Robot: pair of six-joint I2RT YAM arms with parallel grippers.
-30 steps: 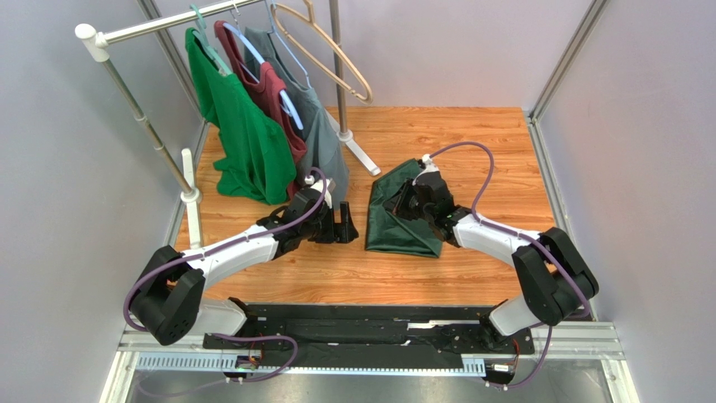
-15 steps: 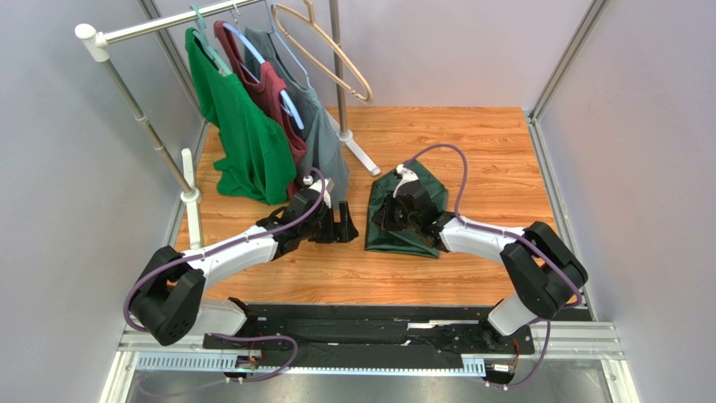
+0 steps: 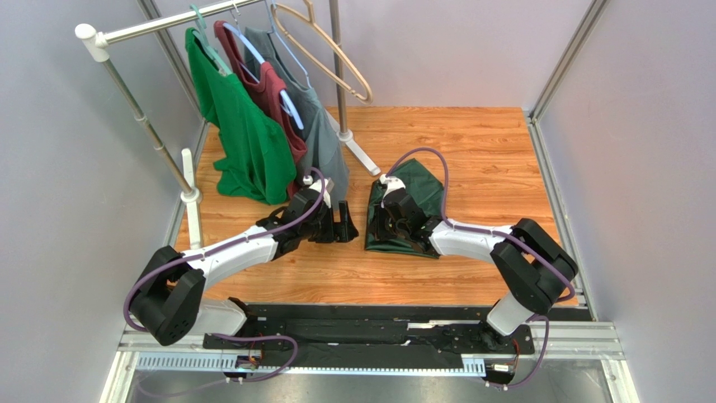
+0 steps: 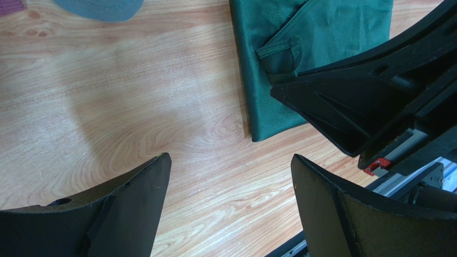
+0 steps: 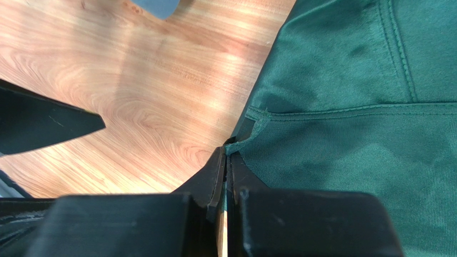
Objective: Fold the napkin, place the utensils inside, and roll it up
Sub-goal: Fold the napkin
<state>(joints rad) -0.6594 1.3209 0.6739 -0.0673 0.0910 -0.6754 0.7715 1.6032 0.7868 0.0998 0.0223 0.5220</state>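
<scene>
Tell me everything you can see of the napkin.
The napkin is a dark green cloth, thin and soft-looking, with stitched hems. It lies folded in creased layers on the wooden table, right of centre. The right gripper is shut on a small hemmed fold at its left edge. Nothing else visibly touches it. The left gripper hangs open beside it, apart from the cloth.

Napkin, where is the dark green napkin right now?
In the top view the napkin lies on the wooden table, right of centre, under the right arm.
</scene>
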